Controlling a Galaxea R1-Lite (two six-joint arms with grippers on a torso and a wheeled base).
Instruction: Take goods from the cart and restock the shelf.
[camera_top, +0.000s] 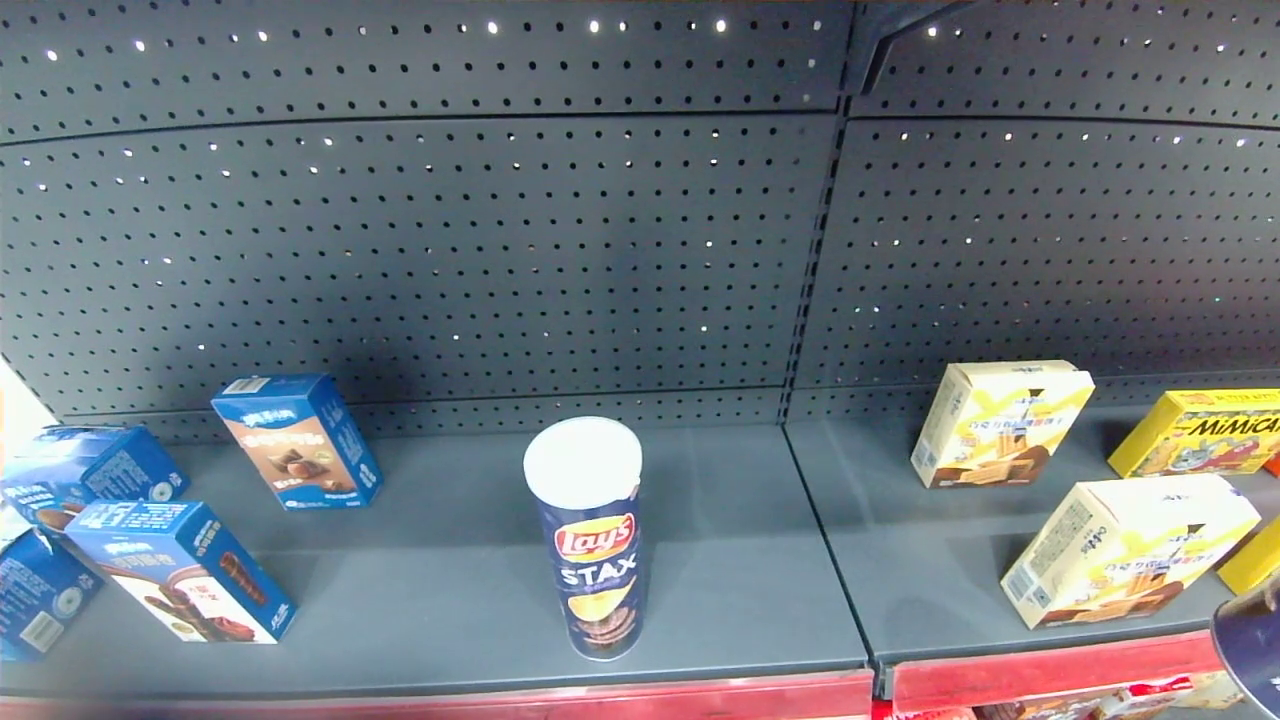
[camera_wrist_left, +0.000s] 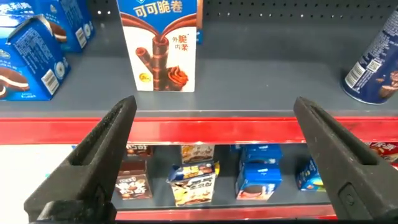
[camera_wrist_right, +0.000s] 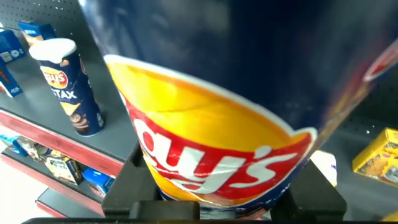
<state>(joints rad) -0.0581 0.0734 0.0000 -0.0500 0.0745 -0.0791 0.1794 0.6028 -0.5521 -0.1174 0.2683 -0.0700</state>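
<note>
Grey metal shelf (camera_top: 700, 560) is noted with one chip can (camera_top: 590, 540) standing upright near its front edge, at lower centre of the head view. It is well apart from the blue boxes (camera_top: 297, 440) at the left and the cream boxes (camera_top: 1000, 425) at the right. This item is judged to be restocked.

A second chip can (camera_wrist_right: 217, 124) is gripped firmly by the right gripper (camera_wrist_right: 217, 202), with its label pressed close to that wrist camera. A dark rounded edge at the lower right corner of the head view is taken to be the same can, held off the shelf and not yet placed.

Left gripper (camera_wrist_left: 214, 106) is recorded with jaws spread wide and nothing between them. It is held in front of the red front strip (camera_wrist_left: 199, 127), facing a brown-and-white box (camera_wrist_left: 160, 43).

Progress is judged as one can placed and one in hand awaiting placement. Bare shelf is available beside the standing can. What is left in the cart cannot be judged.
</note>
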